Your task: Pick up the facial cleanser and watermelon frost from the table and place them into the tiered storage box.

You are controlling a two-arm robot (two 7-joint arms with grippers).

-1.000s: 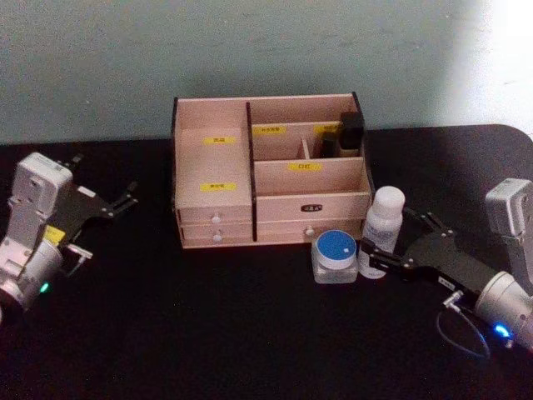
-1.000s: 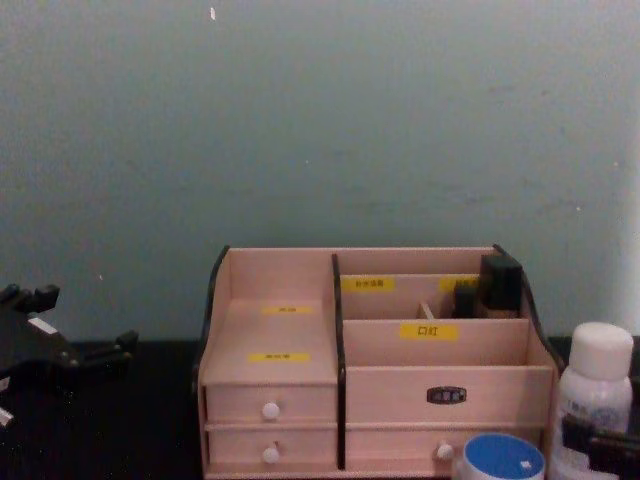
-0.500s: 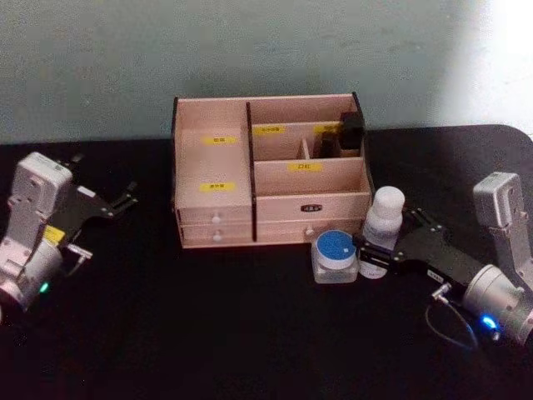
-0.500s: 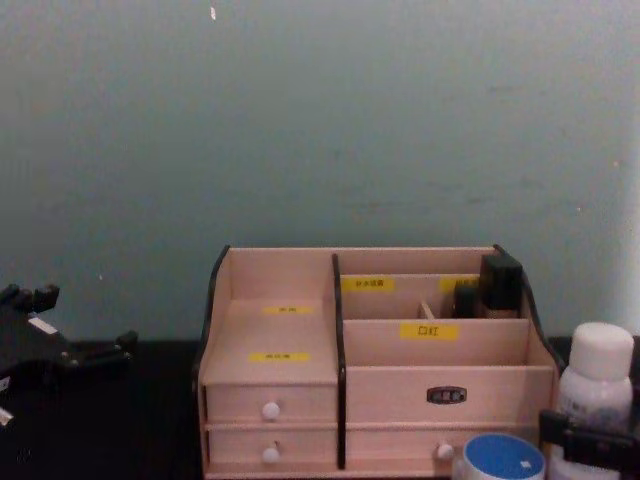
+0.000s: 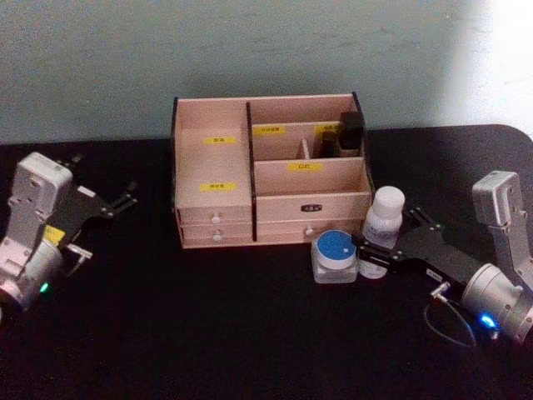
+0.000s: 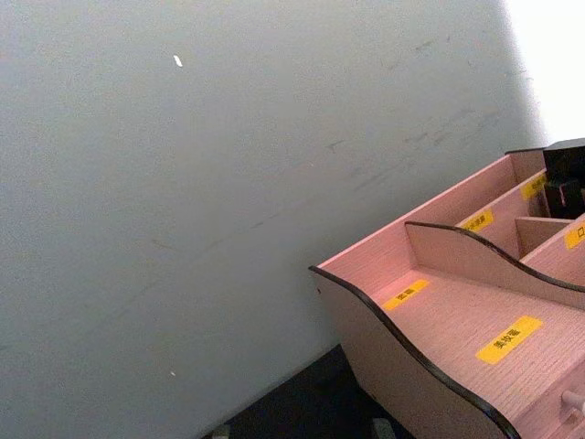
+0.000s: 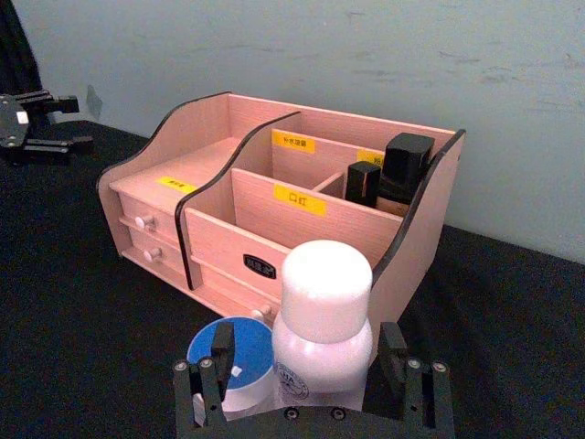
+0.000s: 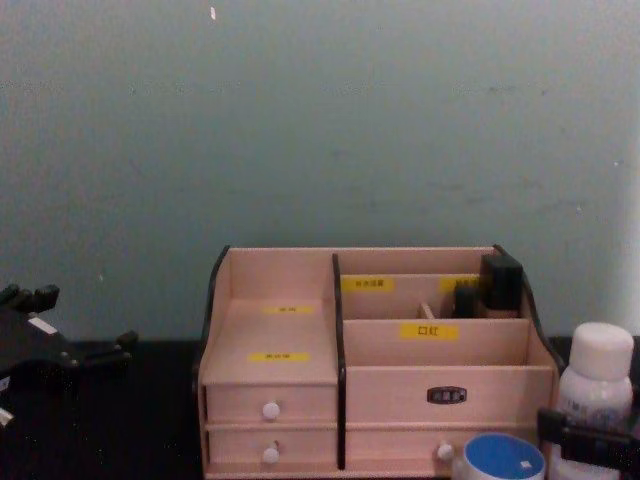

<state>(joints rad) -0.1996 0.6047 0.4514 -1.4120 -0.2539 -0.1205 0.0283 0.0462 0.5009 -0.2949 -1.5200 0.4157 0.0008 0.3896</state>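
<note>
White plastic bottle (image 7: 322, 320) with a wide white cap and a small printed label low on its body, which I take to be the facial cleanser, stands upright on the black table (image 5: 208, 333) just off the front right corner of the tiered storage box (image 5: 216, 208). My right gripper (image 5: 384, 233) reaches in low from the right and straddles the bottle's lower body, its black fingers (image 7: 222, 347) spread on either side with a little gap each way, so nothing is clamped yet. Just beside the bottle stands a squat clear jar with a blue lid (image 5: 335, 256), probably the watermelon frost, and one finger lies close to it. I judge the bottle light, rigid and smooth, tall enough to tip, so the hold belongs on the straight wall below the cap, squeezed evenly. The box is pale pinkish wood with dark side edges, stepped open compartments, yellow labels and white-knobbed drawers; dark cosmetics (image 5: 350, 133) stand in its back right cell. My left gripper (image 5: 104, 179) rests parked at the table's far left, fingers apart
</note>
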